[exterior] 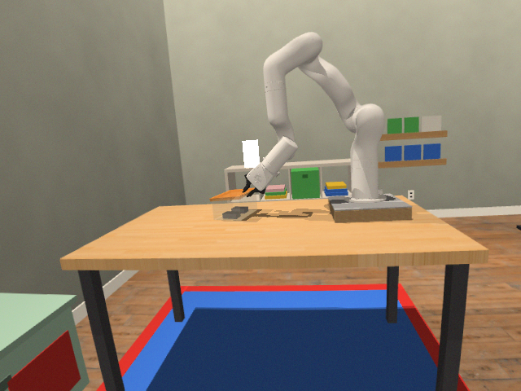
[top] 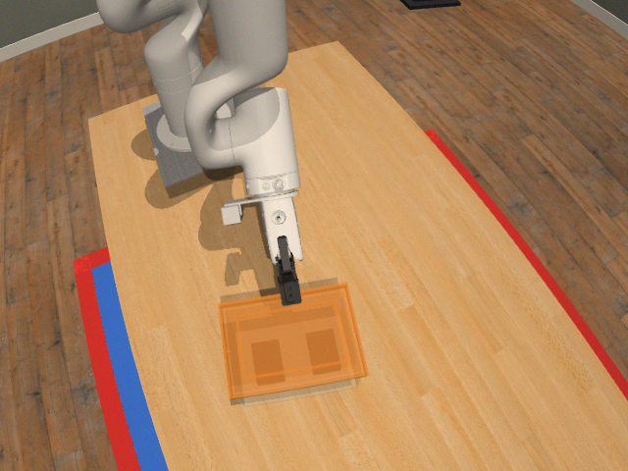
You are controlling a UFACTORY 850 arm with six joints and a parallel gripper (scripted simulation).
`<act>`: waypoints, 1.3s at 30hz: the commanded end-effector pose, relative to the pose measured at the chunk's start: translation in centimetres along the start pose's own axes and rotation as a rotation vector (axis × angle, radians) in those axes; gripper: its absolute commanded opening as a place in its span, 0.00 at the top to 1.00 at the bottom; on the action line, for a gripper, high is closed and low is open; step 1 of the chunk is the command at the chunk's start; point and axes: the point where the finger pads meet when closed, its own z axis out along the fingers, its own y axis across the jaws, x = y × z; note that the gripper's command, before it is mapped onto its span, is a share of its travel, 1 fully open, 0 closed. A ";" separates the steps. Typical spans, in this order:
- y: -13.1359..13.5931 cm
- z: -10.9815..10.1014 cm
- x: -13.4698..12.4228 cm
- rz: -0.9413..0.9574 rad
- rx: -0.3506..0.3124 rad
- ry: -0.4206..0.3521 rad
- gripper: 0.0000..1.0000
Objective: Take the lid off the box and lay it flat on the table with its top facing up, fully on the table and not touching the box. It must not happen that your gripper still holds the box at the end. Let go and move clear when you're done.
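Orange see-through lid (top: 293, 344) held tilted, far edge still on the faint clear box (exterior: 218, 208), gripper (top: 289, 293) clamped on its near-arm edge. Box walls barely readable; two dark blocks (exterior: 234, 212) inside show through. Fingertips hidden in top view. Arm top cut off.

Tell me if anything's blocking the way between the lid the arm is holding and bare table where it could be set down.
Nothing visible blocks it. The gripper is shut on the orange lid, held tilted with its far edge still on the clear box. Bare table lies to either side, with only the box itself below to steer clear of.
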 end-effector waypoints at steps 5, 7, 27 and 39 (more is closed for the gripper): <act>-0.1 0.0 0.0 0.000 -0.003 0.000 1.00; -0.1 0.0 0.0 0.000 -0.003 0.000 1.00; -0.5 -0.3 0.0 0.000 -0.034 0.000 1.00; -0.6 -0.4 0.0 0.000 -0.041 0.000 1.00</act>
